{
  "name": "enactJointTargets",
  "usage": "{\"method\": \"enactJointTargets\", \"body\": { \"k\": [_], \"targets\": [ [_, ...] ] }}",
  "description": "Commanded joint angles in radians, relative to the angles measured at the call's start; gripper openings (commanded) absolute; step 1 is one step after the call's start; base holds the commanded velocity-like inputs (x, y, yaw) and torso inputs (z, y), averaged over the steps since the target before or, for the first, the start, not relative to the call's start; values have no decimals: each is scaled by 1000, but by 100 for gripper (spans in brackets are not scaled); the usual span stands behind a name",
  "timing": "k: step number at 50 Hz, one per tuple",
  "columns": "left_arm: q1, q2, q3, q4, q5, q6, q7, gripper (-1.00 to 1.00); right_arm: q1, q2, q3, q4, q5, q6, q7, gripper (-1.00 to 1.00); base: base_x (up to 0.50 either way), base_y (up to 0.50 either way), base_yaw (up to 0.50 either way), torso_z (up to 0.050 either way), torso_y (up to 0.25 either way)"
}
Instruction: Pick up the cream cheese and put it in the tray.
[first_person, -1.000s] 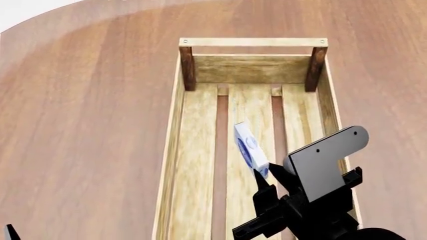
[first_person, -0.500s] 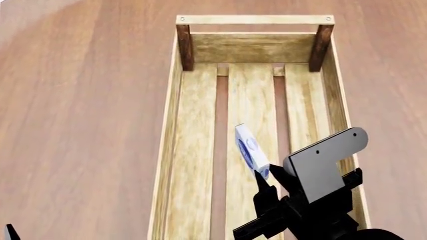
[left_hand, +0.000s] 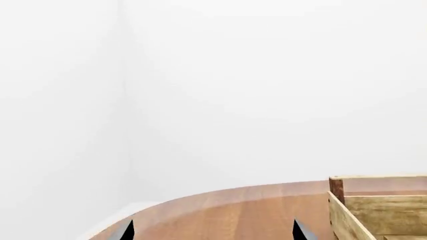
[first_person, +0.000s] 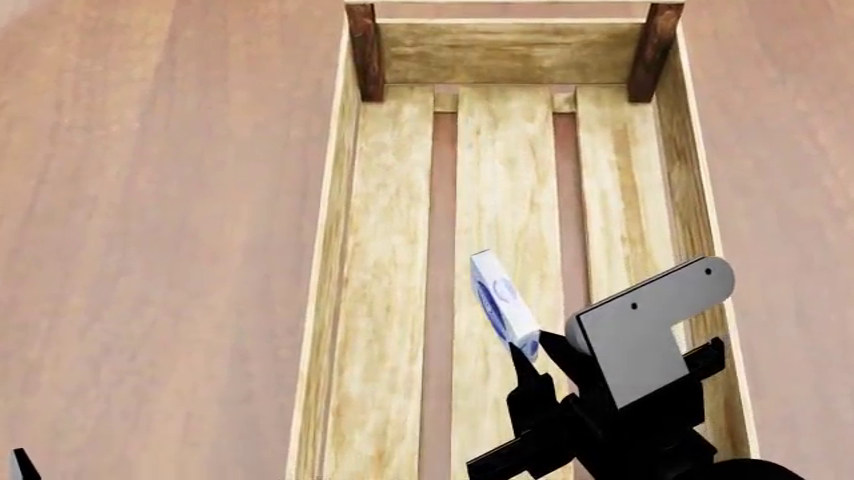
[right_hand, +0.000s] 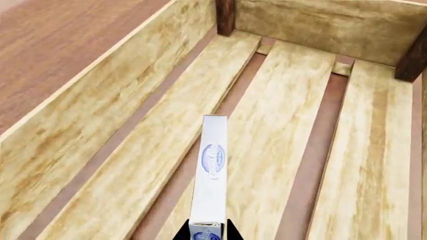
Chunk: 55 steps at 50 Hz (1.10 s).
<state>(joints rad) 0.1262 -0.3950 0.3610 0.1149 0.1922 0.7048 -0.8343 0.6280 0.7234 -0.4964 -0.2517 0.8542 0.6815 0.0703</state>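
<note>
The cream cheese (first_person: 497, 297), a small white box with a blue oval logo, hangs edge-on over the middle slat of the tray (first_person: 388, 300). My right gripper (first_person: 531, 355) is shut on the box's near end. In the right wrist view the cream cheese (right_hand: 210, 170) sticks out from between the two black fingertips, above the wooden slats of the tray (right_hand: 100, 115). My left gripper (left_hand: 212, 232) is open, its two dark tips far apart over the table, left of the tray's corner (left_hand: 347, 205). In the head view only a sliver of the left gripper (first_person: 19, 466) shows at the bottom left corner.
The tray lies lengthwise on a round wooden table (first_person: 160, 200), its far end wall between dark corner posts (first_person: 366, 50). A white wall (left_hand: 267, 90) stands beyond the table's curved edge in the left wrist view.
The head view has shifted so that the tray's far end sits higher in frame. The right gripper and the box keep the same place in the view.
</note>
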Motion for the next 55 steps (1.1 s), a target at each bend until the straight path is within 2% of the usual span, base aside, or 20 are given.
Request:
{"method": "enactJointTargets", "body": {
  "k": [1,18,24,39,55],
  "targets": [
    [-4,-2,5,-7,-1,8,-1,100,6,2,6,-4,-12,-6,-10,-100,0,0,0,0,-33],
    [-9,-6,12,-10,-11,1,2,100,6,1,0,-3,-14,-7,-13,-100,-1,0,0,0,-14],
    [-3,5,-1,3,27,-33,-12,100,9,-3,-4,2,-17,-7,-16,-100,0,0,0,0,-17],
    [-2,-4,7,-5,24,7,-18,100,7,-4,-9,5,-21,-11,-17,-100,0,0,0,0,-134],
    [-8,-11,17,-14,10,20,-16,100,1,-2,-13,13,-26,-21,-23,-100,0,0,0,0,-5]
  ]
}}
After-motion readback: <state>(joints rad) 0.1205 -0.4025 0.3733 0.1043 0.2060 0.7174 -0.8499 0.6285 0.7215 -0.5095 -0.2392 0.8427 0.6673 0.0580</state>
